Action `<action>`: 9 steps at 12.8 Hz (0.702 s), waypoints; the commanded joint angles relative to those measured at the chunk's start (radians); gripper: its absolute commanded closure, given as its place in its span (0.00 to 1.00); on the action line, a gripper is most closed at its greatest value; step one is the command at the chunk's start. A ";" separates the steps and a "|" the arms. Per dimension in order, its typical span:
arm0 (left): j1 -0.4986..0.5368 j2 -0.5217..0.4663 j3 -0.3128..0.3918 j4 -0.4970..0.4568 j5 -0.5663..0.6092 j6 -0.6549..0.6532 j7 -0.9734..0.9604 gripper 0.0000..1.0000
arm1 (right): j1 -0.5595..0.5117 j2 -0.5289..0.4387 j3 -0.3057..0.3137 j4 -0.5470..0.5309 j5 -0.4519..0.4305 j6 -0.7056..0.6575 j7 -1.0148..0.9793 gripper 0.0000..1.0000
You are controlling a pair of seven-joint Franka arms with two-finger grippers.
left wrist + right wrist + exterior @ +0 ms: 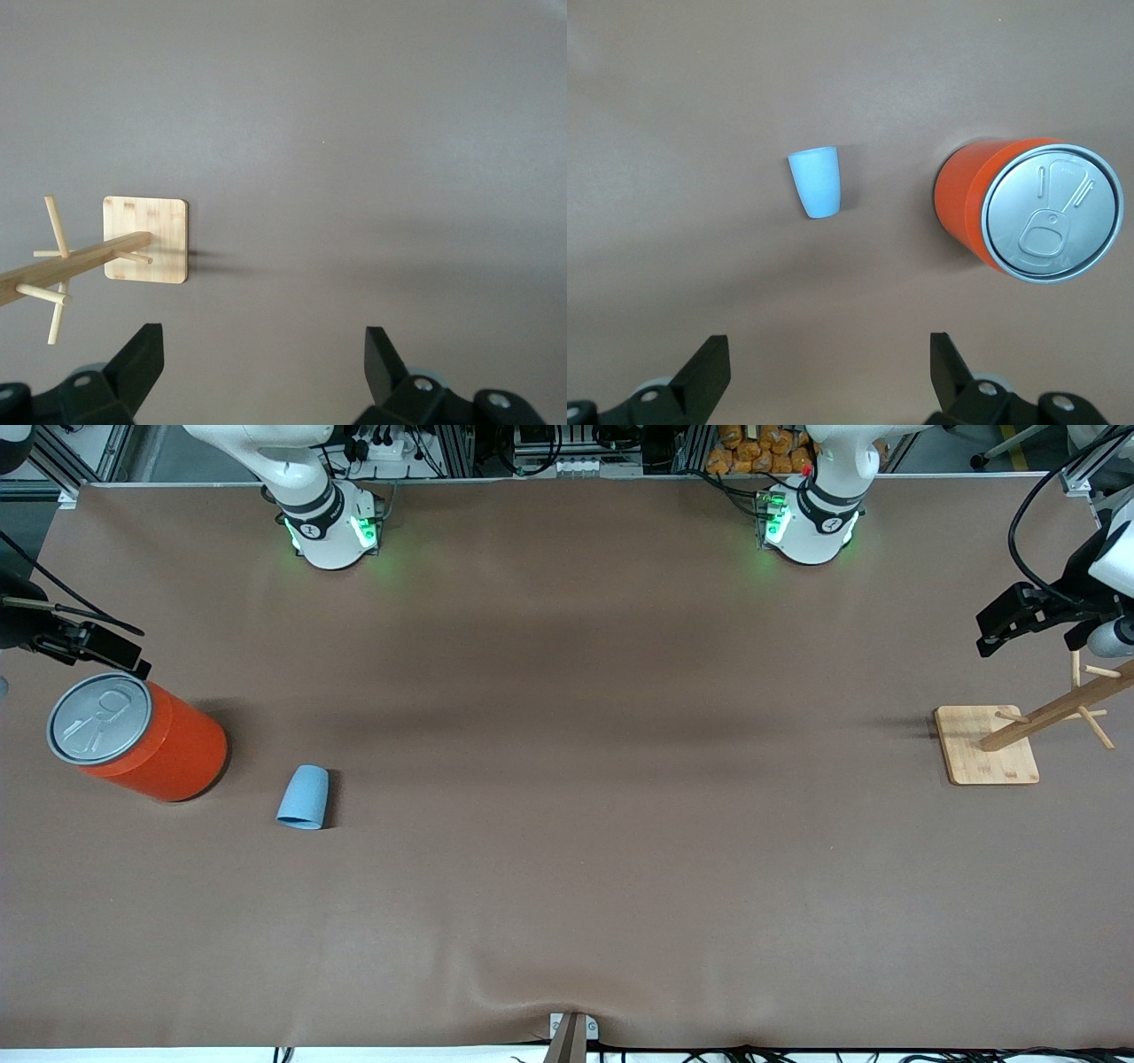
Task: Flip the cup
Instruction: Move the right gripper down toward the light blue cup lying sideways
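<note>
- Here, the cup is sitting on the brown table toward the right arm's end; it is a small light blue tapered cup with no handle, and it seems to be lying on its side; nothing is touching it
- Just beside it, still closer to the right arm's end of the table and a little farther from the front camera, a large orange can with a silver pull-tab top is standing upright; the two are near each other but apart; the right wrist view is showing the cup and the orange can side by side with bare table between them
- The right claw is hanging in the air at the edge of the table over the spot next to the can's top; its fingers are standing spread wide in its own wrist view, with nothing between them
- The left claw is waiting in the air at the left arm's end of the table, well apart from the cup; its fingers are likewise spread wide and gripping nothing
- Under the left claw a wooden mug tree is standing on a square bamboo base; several short pegs are sticking out of its post; in the left wrist view the mug tree is rising toward the camera from its base
</note>
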 commanded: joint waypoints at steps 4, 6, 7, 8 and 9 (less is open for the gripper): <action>0.003 0.004 -0.003 0.016 -0.006 -0.031 -0.010 0.00 | 0.014 0.002 0.001 0.007 0.002 -0.016 -0.001 0.00; 0.003 0.004 -0.003 0.016 -0.003 -0.031 -0.003 0.00 | 0.022 0.023 0.001 0.006 0.002 -0.032 -0.001 0.00; 0.001 0.005 -0.003 0.016 -0.003 -0.031 -0.001 0.00 | 0.024 0.031 0.001 0.006 0.004 -0.032 0.000 0.00; 0.003 0.005 -0.003 0.016 -0.003 -0.031 0.001 0.00 | 0.036 0.033 0.001 0.007 0.004 -0.030 0.003 0.00; 0.003 0.005 -0.003 0.016 -0.003 -0.031 0.001 0.00 | 0.047 0.052 0.001 0.007 0.002 -0.029 0.009 0.00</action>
